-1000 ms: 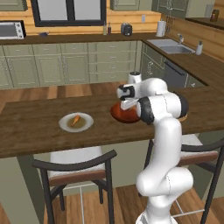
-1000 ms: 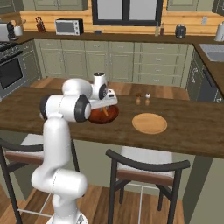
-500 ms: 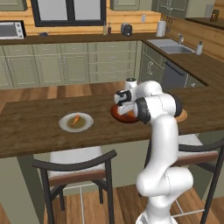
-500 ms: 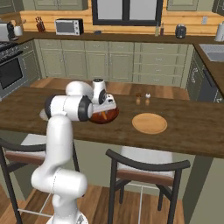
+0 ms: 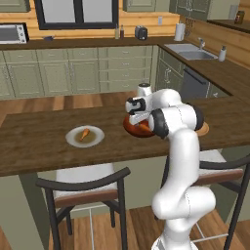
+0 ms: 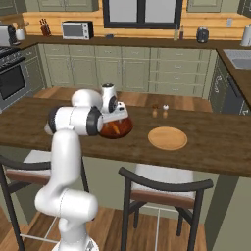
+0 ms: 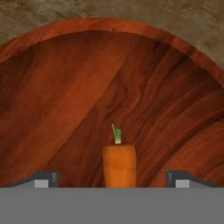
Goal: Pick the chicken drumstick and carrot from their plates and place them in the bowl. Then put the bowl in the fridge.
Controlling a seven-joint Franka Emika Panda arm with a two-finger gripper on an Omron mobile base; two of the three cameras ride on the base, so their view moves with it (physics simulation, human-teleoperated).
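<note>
Orange against red-brown wood, the carrot (image 7: 119, 164) lay inside the bowl (image 7: 65, 87), between the gripper's (image 7: 112, 179) widely parted, released fingertips (image 7: 43, 179). The bowl sat on the wooden counter (image 5: 39, 141). To its left, the drumstick (image 5: 85, 134) rested on a pale plate (image 5: 73, 141).

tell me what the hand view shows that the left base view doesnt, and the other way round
Hand view alone: the green stub of the carrot lying inside the bowl, between the parted fingertips.
Left base view alone: the drumstick on the pale plate, and the tan-edged plate poking out behind the arm.
Both: the reddish-brown bowl with the carrot in it and the gripper over it, and the wooden counter.
</note>
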